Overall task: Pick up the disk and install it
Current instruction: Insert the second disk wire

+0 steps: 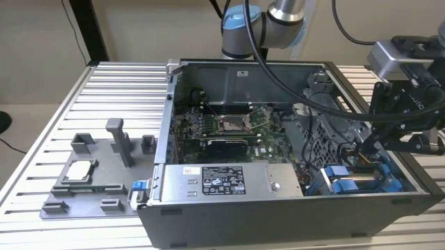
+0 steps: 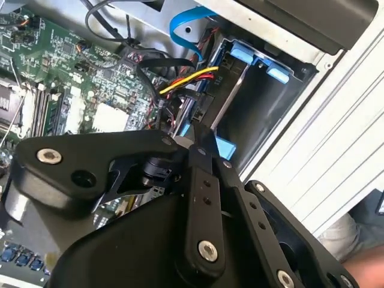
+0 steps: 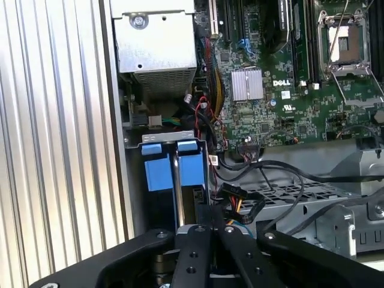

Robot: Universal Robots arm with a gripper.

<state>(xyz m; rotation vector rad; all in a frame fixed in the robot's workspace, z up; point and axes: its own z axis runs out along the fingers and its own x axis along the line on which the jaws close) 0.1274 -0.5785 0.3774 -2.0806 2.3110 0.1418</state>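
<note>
The tool (image 1: 363,151) is low inside the open computer case (image 1: 243,229), at the corner on the exterior view's right, just above the drive bay (image 1: 361,182). In both wrist views its two black fingers (image 3: 193,252) meet at the tips, so the tool is narrow, almost closed; I cannot tell for sure if it grips anything between them.

The disk (image 3: 177,174) stands on its edge in the drive bay, in its blue carrier. In the first wrist view I see its thin grey edge between two blue tabs, and in the second wrist view the disk (image 2: 231,99) goes down into the dark bay, with blue clips at its far end. Its long axis runs along the bay, from the fingertips toward the outer wall of the case. The flat faces look sideways, not up.

My judgement is that the install step is in hand, near its end: the disk is already in the slot, and the tool is at its near end, perhaps pressing it or releasing it. The next move calls for a straight push along the long axis, with no tilt, and care for the yellow and red cables (image 2: 186,81) just beside the bay.

On the tabletop (image 1: 118,83) a grey tray (image 1: 70,200) lies well apart from the tool.
</note>
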